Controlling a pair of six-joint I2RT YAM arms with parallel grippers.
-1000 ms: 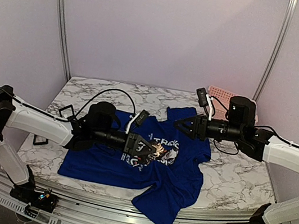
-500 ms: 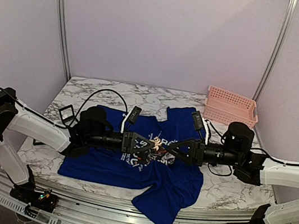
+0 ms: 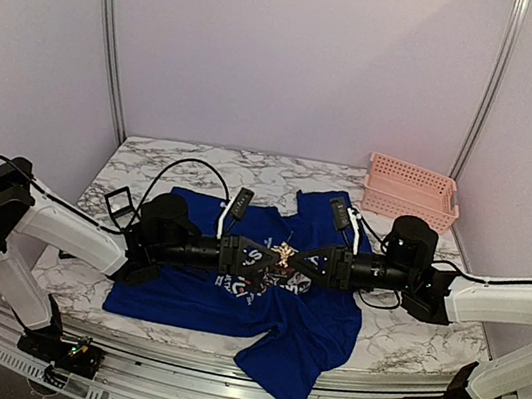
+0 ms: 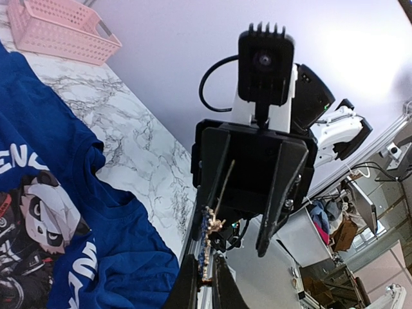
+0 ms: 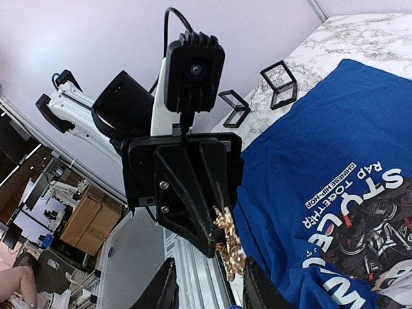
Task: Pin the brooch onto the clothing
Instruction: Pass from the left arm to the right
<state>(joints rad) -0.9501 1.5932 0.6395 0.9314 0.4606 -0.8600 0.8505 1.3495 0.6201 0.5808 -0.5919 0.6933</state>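
Top external: brooch [image 3: 285, 253] in left pincer [image 3: 273, 257]

overhead; wrist views face-to-face above clothing [image 3: 180, 295]

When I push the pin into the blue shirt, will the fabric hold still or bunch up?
Probably floppy: the shirt lies creased, one sleeve drooping over the edge of the table. Nothing seems to weigh it down, so it will likely slide and bunch on the smooth marble.
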